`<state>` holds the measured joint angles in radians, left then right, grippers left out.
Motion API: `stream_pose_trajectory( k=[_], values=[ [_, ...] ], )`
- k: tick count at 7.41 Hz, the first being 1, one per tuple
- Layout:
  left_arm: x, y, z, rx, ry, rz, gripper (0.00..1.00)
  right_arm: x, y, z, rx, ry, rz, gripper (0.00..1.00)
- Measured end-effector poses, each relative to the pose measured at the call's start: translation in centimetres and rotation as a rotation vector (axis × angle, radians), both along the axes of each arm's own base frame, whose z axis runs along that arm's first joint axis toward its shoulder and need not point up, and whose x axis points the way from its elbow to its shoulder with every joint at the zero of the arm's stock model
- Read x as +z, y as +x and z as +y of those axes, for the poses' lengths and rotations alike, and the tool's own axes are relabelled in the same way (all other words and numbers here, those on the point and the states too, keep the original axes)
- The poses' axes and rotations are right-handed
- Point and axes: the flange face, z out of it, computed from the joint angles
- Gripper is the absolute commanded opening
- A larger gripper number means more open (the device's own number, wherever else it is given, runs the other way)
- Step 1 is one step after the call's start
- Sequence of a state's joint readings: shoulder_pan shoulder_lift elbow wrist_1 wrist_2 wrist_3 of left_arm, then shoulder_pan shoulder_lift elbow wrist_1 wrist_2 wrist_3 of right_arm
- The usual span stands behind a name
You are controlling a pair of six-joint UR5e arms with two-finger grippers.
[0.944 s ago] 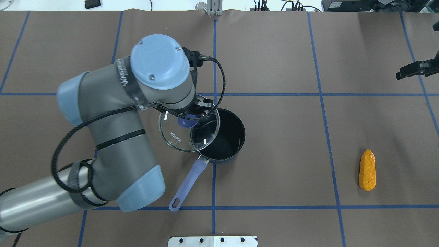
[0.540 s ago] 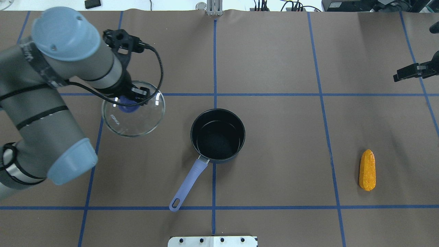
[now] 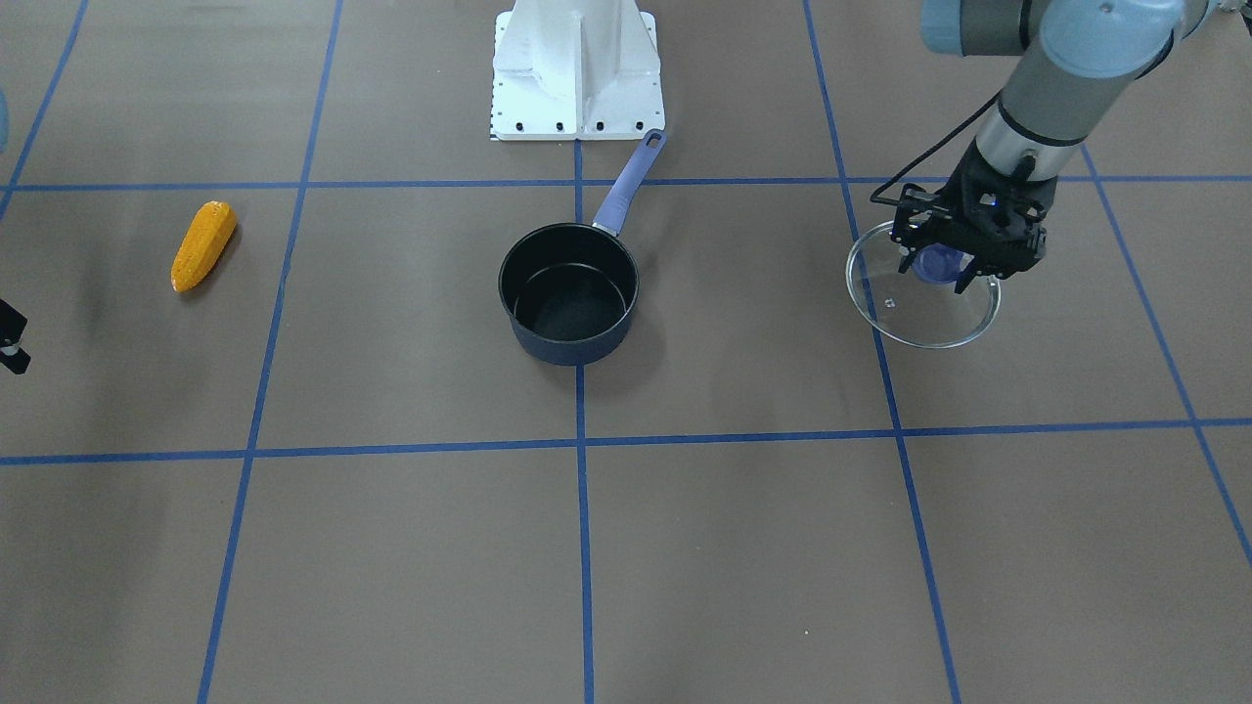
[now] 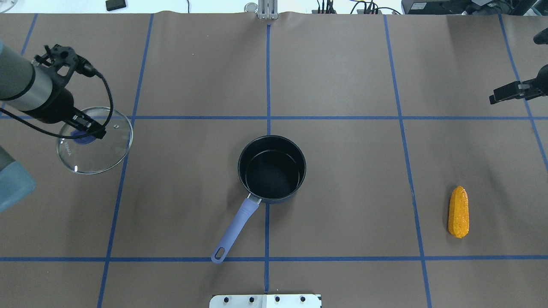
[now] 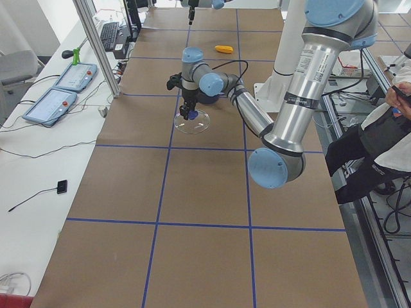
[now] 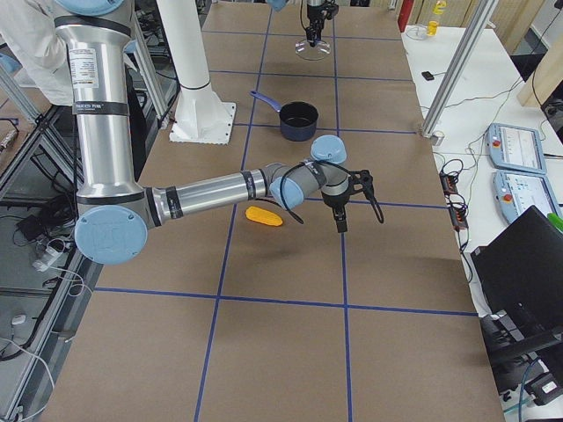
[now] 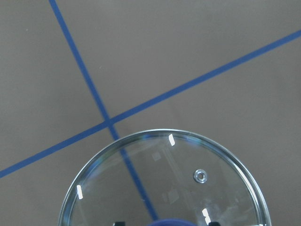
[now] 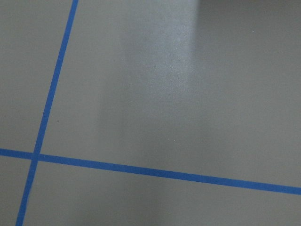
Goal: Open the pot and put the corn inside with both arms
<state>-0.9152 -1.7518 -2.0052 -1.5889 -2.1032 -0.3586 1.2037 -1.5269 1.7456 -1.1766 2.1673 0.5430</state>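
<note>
The dark navy pot (image 4: pixel 272 169) stands open and empty at the table's middle, its periwinkle handle (image 4: pixel 235 226) pointing toward the robot; it also shows in the front view (image 3: pixel 567 293). My left gripper (image 4: pixel 87 130) is shut on the blue knob of the glass lid (image 4: pixel 98 149), holding it high over the table far to the pot's left; the front view shows the lid (image 3: pixel 924 318) too. The corn (image 4: pixel 458 211) lies on the table at the right, also in the front view (image 3: pixel 203 245). My right gripper (image 4: pixel 509 93) hovers at the right edge, beyond the corn; its jaw state is unclear.
Blue tape lines grid the brown table cover. The white base pedestal (image 3: pixel 577 68) stands behind the pot's handle. An operator sits at the edge of the left side view (image 5: pixel 385 128). Control pendants and cables lie on side benches off the table.
My left arm has swung the glass lid from over the pot's rim out to the far left. The pot now stands fully uncovered. My right gripper has crept slightly inward.
</note>
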Motion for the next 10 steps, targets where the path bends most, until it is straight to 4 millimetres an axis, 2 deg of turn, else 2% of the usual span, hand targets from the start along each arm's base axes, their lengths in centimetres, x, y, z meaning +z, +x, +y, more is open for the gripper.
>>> stream_pose_trajectory(
  k=[3, 5, 6, 7, 8, 10],
  values=[
    [10.3, -3.2, 3.8, 0.076, 0.057, -0.006, 0.15, 0.0, -0.1, 0.1, -0.002, 0.000, 0.001, 1.00],
    [17.2, -3.1, 4.1, 0.088, 0.090, 0.023, 0.16, 0.1, -0.2, 0.1, -0.003, -0.001, 0.001, 1.00],
    [19.8, -2.8, 3.9, 0.090, 0.106, 0.042, 0.20, 0.1, -0.2, 0.1, -0.003, -0.001, 0.002, 1.00],
    [21.1, -2.6, 3.9, 0.096, 0.112, 0.058, 0.41, 0.1, -0.2, 0.1, -0.003, -0.002, 0.002, 1.00],
    [21.5, -2.4, 3.9, 0.104, 0.113, 0.069, 0.97, 0.1, -0.2, 0.1, -0.003, -0.002, 0.002, 1.00],
    [21.3, -2.2, 3.7, 0.109, 0.119, 0.080, 0.98, 0.1, -0.2, 0.1, -0.004, -0.001, 0.002, 1.00]
  ],
)
